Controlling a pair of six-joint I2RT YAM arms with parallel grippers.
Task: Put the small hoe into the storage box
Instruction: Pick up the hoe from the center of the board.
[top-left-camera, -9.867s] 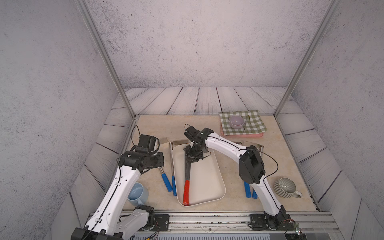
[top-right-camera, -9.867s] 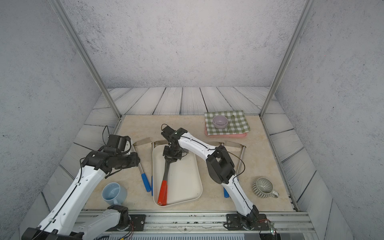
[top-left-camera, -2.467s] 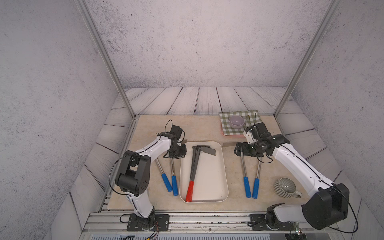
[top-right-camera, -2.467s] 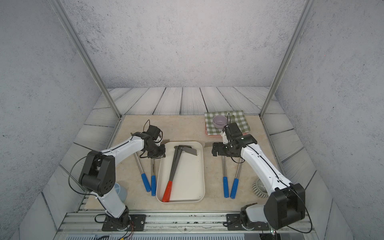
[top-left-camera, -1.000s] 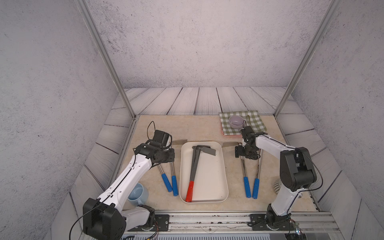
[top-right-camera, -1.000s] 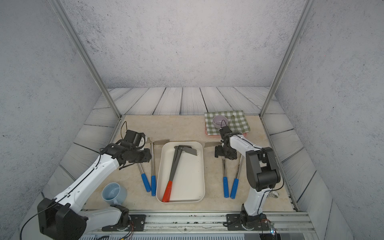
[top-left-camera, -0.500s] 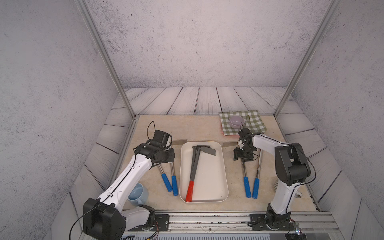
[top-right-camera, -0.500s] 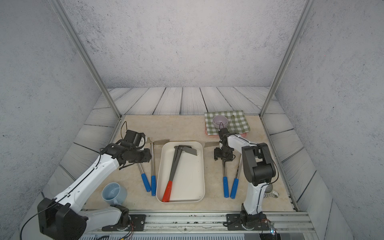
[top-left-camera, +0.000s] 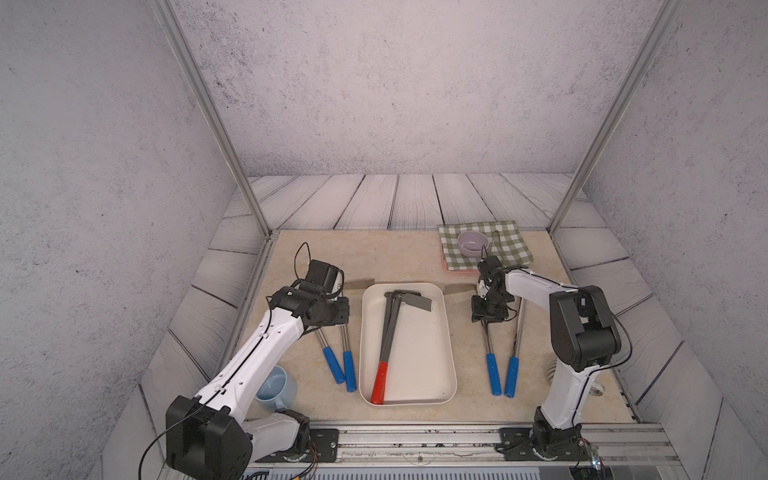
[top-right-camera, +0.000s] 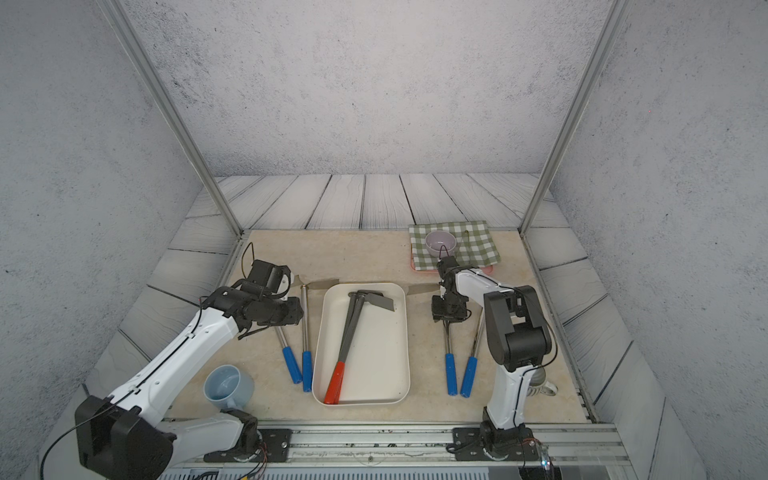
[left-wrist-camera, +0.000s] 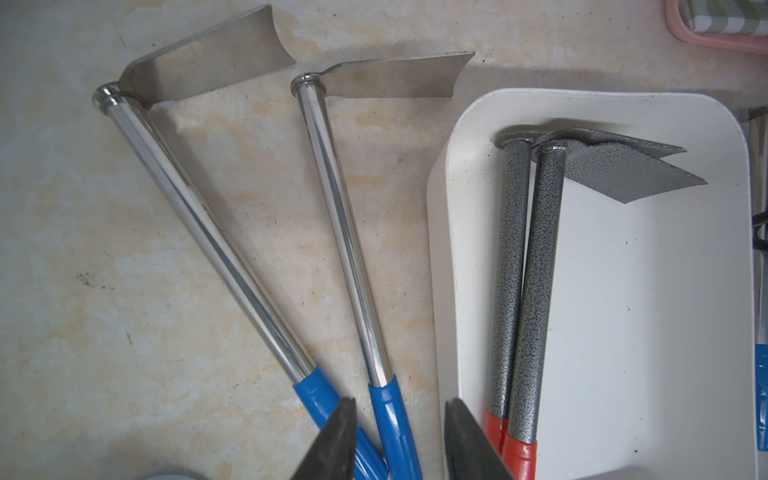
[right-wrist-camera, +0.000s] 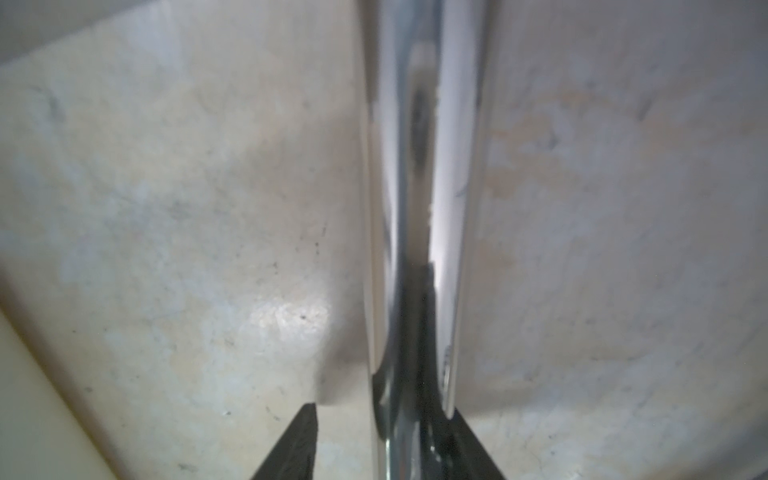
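Blue-handled hoe (top-left-camera: 489, 345) flat on tabletop (top-left-camera: 395, 257), just right of box (top-left-camera: 419, 349). Right tool (top-left-camera: 487, 319) astride its shiny shaft, one finger (right-wrist-camera: 299, 440) seemingly short of metal, not clamped. Left tool (left-wrist-camera: 401, 401) apart, empty. Shaft likely stiff, slippery, head-heavy; hold near head.

Cream-white storage box (top-left-camera: 419, 353), green-checked cloth (top-left-camera: 509, 245), blue mug (top-left-camera: 276, 384)

No readable text, no legible labels, brands, numbers or signs in any view
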